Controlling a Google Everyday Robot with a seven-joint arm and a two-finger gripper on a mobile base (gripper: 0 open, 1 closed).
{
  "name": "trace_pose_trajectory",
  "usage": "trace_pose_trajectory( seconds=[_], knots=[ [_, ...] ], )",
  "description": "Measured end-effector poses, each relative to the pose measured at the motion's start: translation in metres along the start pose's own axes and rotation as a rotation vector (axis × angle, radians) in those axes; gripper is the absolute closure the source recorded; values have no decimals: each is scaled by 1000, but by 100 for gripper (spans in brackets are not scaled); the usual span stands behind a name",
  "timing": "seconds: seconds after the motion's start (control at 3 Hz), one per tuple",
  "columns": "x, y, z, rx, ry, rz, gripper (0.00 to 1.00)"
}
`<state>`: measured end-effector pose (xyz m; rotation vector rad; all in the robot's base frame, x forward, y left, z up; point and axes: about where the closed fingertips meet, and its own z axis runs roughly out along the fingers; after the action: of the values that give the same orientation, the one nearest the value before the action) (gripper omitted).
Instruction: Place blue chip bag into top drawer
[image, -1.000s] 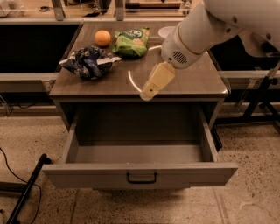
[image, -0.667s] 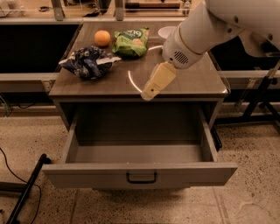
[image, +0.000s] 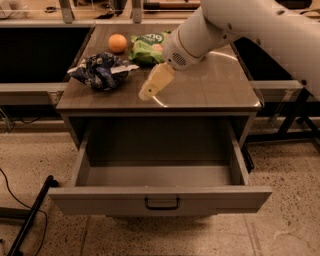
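One crumpled dark blue foil chip bag (image: 102, 71) on wooden cabinet top (image: 210, 92), mid-left, long axis roughly left-right | cream gripper (image: 150, 90) hovers near its right, seemingly empty-handed, open or closed: cannot tell | wide grey top drawer (image: 100, 199) open below.

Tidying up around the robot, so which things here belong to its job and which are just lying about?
Job: blue chip bag, left on the cabinet top; top drawer, pulled open; gripper, above the cabinet top, right of the bag.
Lying about: orange and green chip bag, at the back.
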<state>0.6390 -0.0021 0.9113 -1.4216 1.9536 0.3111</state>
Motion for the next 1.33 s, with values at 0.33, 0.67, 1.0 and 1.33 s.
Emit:
trace_pose_trajectory(
  seconds=[0.33,0.67,1.0,1.33],
  knots=[
    [-30,-40,58,51,-99,19,0],
    [-34,-40,62,45,-100,14,0],
    [-50,-39,78,18,-104,-10,0],
    [-66,-41,103,3,-85,-24,0]
  ],
)
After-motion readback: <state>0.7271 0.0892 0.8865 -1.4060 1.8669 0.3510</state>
